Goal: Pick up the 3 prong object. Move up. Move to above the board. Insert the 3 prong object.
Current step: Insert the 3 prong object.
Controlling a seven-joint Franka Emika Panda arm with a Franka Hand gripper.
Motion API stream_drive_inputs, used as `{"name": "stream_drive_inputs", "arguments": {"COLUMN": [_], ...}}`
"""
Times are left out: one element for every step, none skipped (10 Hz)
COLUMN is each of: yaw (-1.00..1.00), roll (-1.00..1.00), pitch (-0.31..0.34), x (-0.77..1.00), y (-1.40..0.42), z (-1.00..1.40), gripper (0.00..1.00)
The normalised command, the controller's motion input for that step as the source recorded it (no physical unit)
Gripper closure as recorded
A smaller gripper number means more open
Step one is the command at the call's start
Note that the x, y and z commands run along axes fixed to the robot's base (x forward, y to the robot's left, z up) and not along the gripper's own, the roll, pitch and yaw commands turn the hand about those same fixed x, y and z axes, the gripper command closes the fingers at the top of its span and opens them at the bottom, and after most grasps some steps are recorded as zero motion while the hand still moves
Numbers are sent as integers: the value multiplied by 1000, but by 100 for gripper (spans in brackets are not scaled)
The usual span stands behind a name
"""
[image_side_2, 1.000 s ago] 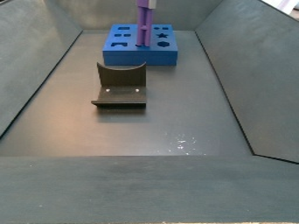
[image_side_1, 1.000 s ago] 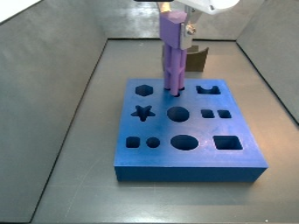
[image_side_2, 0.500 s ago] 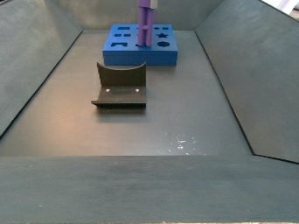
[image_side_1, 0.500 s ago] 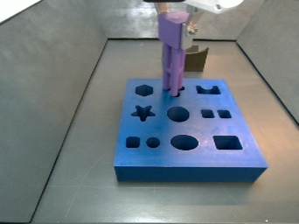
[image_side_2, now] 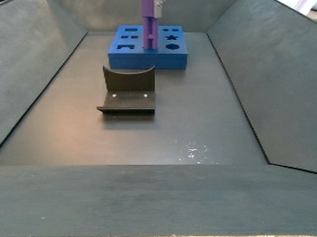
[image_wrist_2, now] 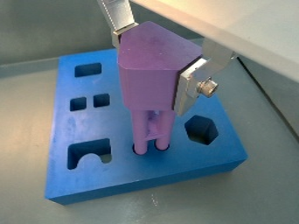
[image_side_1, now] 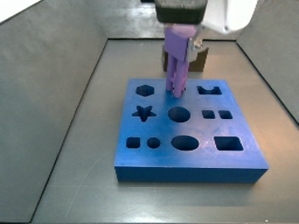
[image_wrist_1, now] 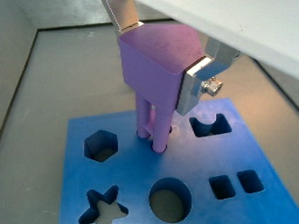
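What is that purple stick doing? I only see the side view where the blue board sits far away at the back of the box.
Observer: In a wrist view the purple piece is clamped at its blocky head between the silver fingers of the jaws, right above the board.
Visitor: Which spot is it aimed at?
Observer: Its legs reach down between the hexagon hole and a notched hole.
Visitor: Is it fully in?
Observer: No. In a side view most of the piece stands above the board; how deep the tips sit, I cannot tell.
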Motion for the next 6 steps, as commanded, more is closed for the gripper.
{"name": "stream_drive_inputs", "arguments": {"yaw": [-74,-69,-109,-94,0,0], "roll": [0,16,0,-23,-66,0], "pitch": [54,30,20,0,0,0], "x": [77,123,89,51,9,0], "y": [0,0,0,0,0,0], "z": [-334,-414,-414,-174,-69,0], "gripper": [100,100,100,100,100,100]}}
